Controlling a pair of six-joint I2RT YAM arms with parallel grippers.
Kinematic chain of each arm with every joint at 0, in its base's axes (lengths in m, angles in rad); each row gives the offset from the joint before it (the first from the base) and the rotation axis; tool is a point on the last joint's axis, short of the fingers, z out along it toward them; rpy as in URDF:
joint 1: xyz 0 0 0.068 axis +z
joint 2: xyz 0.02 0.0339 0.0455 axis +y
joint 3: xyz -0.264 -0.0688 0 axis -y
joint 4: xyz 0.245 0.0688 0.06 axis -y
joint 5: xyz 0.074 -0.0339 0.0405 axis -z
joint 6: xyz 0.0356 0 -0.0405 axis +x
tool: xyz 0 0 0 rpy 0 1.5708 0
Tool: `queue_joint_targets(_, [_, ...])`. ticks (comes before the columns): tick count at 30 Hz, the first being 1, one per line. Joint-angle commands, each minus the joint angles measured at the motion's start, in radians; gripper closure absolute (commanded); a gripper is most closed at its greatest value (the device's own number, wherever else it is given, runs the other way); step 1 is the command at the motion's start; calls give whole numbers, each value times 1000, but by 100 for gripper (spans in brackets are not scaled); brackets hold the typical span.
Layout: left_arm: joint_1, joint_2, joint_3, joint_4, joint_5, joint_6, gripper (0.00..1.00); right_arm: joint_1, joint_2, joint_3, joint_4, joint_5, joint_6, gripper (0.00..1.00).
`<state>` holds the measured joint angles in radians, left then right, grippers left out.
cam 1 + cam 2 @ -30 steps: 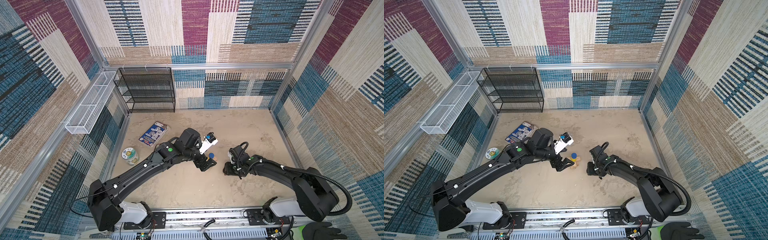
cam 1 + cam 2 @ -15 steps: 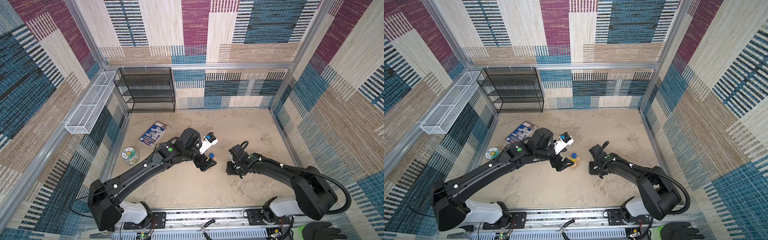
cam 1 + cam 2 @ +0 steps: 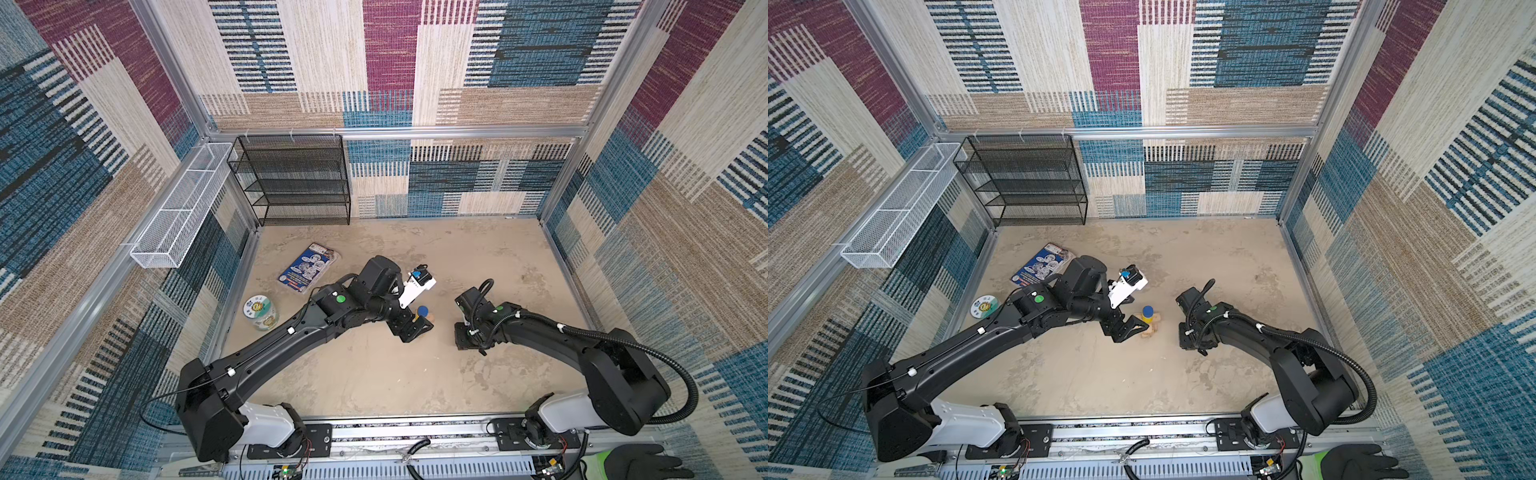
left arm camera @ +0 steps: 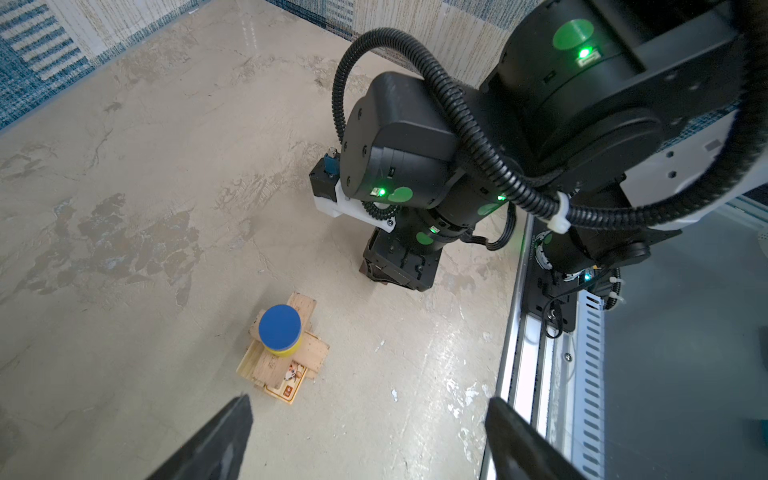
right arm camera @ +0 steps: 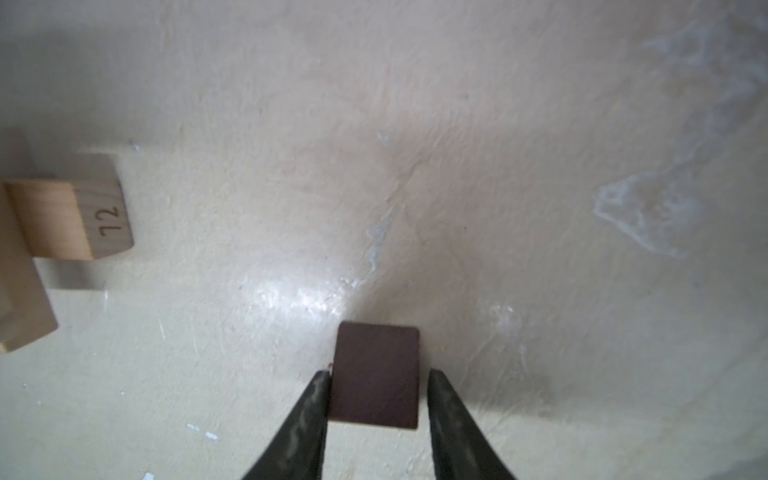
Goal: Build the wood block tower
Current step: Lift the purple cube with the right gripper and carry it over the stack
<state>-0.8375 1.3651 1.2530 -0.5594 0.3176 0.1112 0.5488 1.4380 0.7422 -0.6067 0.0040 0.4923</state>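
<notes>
Tower (image 3: 1148, 327) of pale tan wooden bars (image 4: 309, 355) laid criss-cross stands near the middle of the mottled beige counter (image 3: 1100, 374). A short yellow cylinder (image 4: 284, 352) stands upright on the top bars, and a flat blue disc (image 4: 279, 327) lies on it. One low bar in the stack bears a coloured print (image 4: 289, 384), and the right wrist view shows a bar end marked with dark digits (image 5: 110, 224).

The left gripper (image 4: 369, 401) sits just beside the tower on its left in both top views. Its jaws are spread wide with nothing between them.

The right gripper (image 5: 377, 374) points down at the counter to the right of the tower, apart from it. A dark-brown wooden block (image 5: 376, 374) sits between its jaws. One finger (image 5: 316, 399) touches the block's side and the other is hard against it or a sliver off, so I cannot tell whether the block is truly clamped.

A blue printed packet (image 3: 308, 268) and a round labelled jar (image 3: 260, 311) lie by the counter's left edge, well away from the tower.
</notes>
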Motion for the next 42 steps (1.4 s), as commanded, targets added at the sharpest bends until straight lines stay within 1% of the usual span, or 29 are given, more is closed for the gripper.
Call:
queue_joint_targets(1, [1, 1, 10, -17, -3, 17, 8, 4, 2, 12, -17, 28, -4, 60])
queue_joint_targets(11, [0, 2, 11, -19, -3, 19, 8, 9, 15, 34, -48, 62, -6, 62])
queue_joint_targets(13, [1, 3, 11, -19, -3, 18, 8, 10, 18, 34, -47, 59, -14, 71])
queue_joint_targets(20, [1, 3, 11, -20, -5, 20, 8, 11, 16, 39, -56, 62, -12, 73])
queue_joint_targets(21, [0, 3, 10, -20, -5, 19, 8, 11, 13, 41, -60, 63, -11, 75])
queue_joint_targets(22, [1, 4, 11, -20, -5, 18, 8, 11, 10, 43, -63, 66, -11, 79])
queue_joint_targets(23, [0, 4, 11, -20, -5, 19, 8, 11, 7, 43, -65, 69, -12, 82])
queue_joint_targets(27, [0, 2, 12, -21, -3, 17, 8, 11, -3, 55, -80, 78, -12, 85])
queue_joint_targets(28, [0, 3, 13, -22, -3, 18, 8, 12, -8, 59, -82, 79, -12, 89])
queue_joint_targets(30, [0, 3, 13, -20, -3, 14, 8, 11, -22, 67, -89, 83, -9, 91])
queue_joint_targets(31, [1, 3, 13, -20, -3, 13, 8, 11, -31, 73, -93, 85, -7, 95])
queue_joint_targets(33, [0, -1, 14, -20, -6, 10, 8, 11, -51, 92, -106, 91, -3, 97])
queue_joint_targets(35, [0, -4, 16, -22, -27, -2, 8, 11, -65, 117, -124, 92, 0, 100])
queue_joint_targets(38, [0, -3, 25, -34, -73, -32, 8, 11, -80, 172, -168, 93, 5, 100])
queue_joint_targets(42, [1, -15, 20, -18, -137, -140, 8, 11, -86, 290, -244, 74, 8, 100])
